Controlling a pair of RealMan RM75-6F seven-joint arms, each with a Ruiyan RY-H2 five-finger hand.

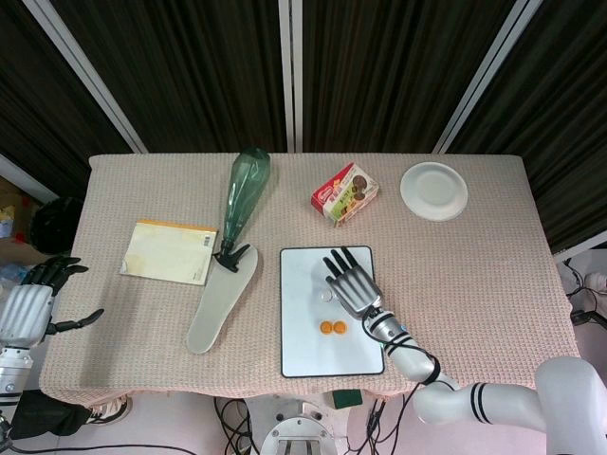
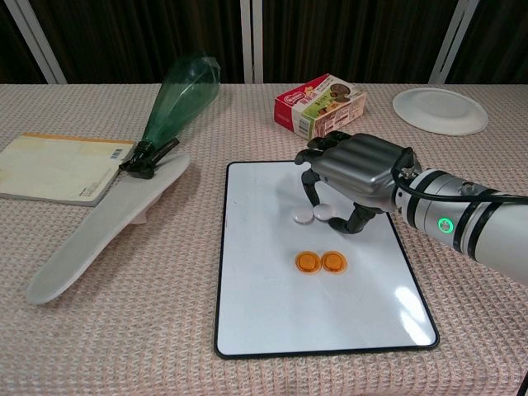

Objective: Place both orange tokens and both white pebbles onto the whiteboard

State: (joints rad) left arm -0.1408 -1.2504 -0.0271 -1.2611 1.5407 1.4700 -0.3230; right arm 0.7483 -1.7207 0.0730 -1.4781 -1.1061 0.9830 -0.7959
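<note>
The whiteboard (image 1: 313, 353) (image 2: 330, 318) lies at the front middle of the table. Two orange tokens (image 1: 332, 328) (image 2: 321, 262) sit side by side on it. One white pebble (image 1: 325, 295) (image 2: 302, 216) rests on the board above them. Right beside it is the second white pebble (image 2: 323, 211), low at the board between a fingertip and the thumb of my right hand (image 1: 351, 284) (image 2: 355, 169). That hand arches over it and hides it in the head view. My left hand (image 1: 28, 308) hangs off the table's left edge, fingers spread, holding nothing.
A green bottle (image 1: 244, 194) (image 2: 181, 95) and a pale shoe insole (image 1: 220, 299) (image 2: 107, 223) lie left of the board. A yellow book (image 1: 169, 251) is further left. A snack box (image 1: 345, 192) (image 2: 320, 103) and a white plate (image 1: 433, 191) (image 2: 439, 110) sit behind.
</note>
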